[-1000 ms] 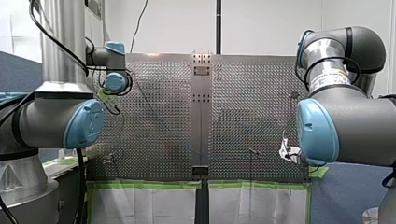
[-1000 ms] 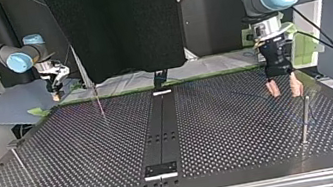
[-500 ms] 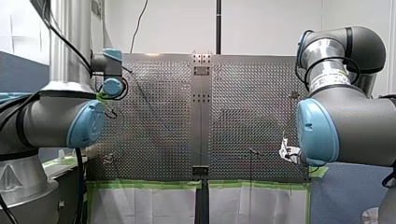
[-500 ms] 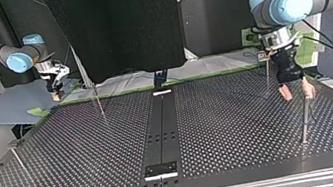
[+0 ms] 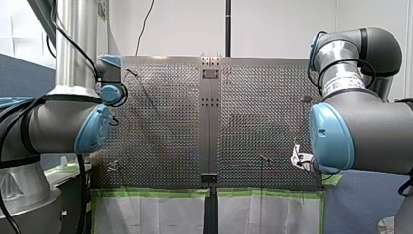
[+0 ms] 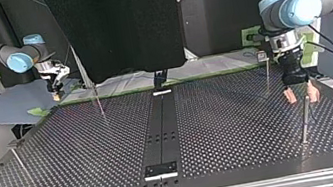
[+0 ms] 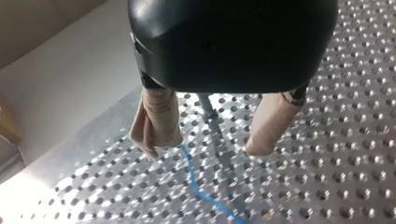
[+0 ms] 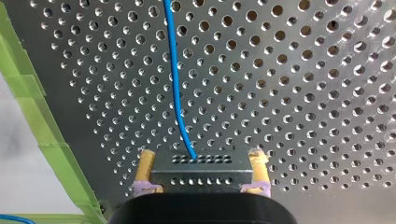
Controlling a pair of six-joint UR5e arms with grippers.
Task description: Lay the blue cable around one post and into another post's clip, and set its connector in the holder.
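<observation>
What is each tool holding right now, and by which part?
My right tool grips the connector by its two side faces, the blue cable leading out ahead. My left tool is open and holds nothing.

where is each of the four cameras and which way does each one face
Front view: behind and above the arms, looking over the perforated table; my left arm and my right arm frame it.
Top view: across the table, facing the arms; my left gripper hangs open near a post.
Left wrist view: down past its own beige pads at the blue cable.
Right wrist view: along my right gripper, shut on the connector.
Shared: both wrist views show the blue cable.
</observation>
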